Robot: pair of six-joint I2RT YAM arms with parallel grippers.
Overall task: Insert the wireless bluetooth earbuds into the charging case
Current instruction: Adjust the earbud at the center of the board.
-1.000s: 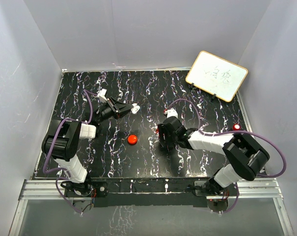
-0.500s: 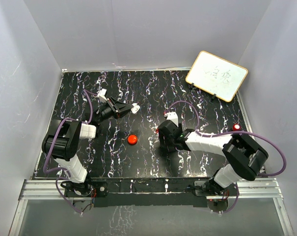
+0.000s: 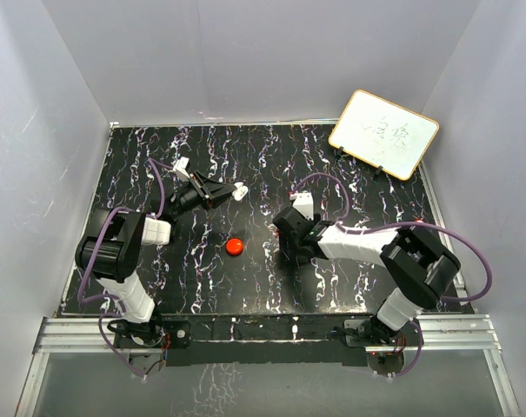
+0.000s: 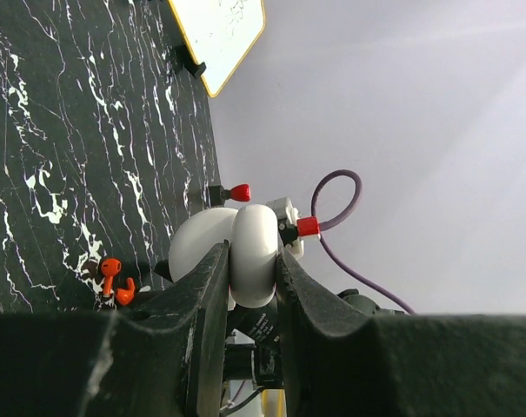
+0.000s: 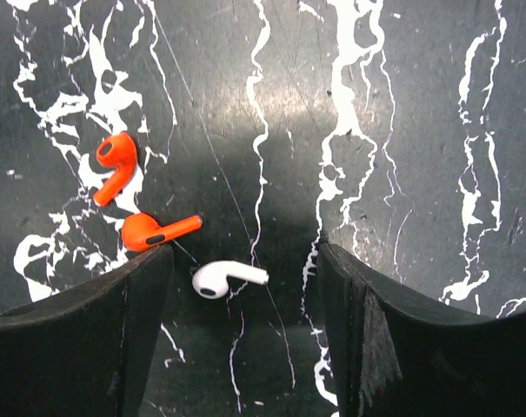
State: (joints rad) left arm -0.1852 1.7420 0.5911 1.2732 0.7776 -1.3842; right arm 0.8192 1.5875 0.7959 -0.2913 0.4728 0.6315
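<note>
Two small red earbuds [image 5: 115,163] [image 5: 155,230] lie on the black marbled table, just outside the left finger of my right gripper [image 5: 243,257]. That gripper points down and is open, with a white earbud [image 5: 221,279] lying between its fingers, untouched. The round red charging case [image 3: 235,247] sits on the table left of my right gripper [image 3: 282,231]. Further left and farther back, my left gripper [image 4: 252,261] is shut on a white rounded two-lobed object [image 4: 202,248]. In the left wrist view the red earbuds [image 4: 111,268] show low on the table.
A small whiteboard [image 3: 383,133] leans at the back right corner. Grey walls enclose the table on three sides. The right arm's white links and purple cable [image 3: 376,234] stretch across the right half of the table.
My right arm has shifted slightly left and farther back over the earbuds, its gripper still open. The left arm and the red charging case have not moved.
</note>
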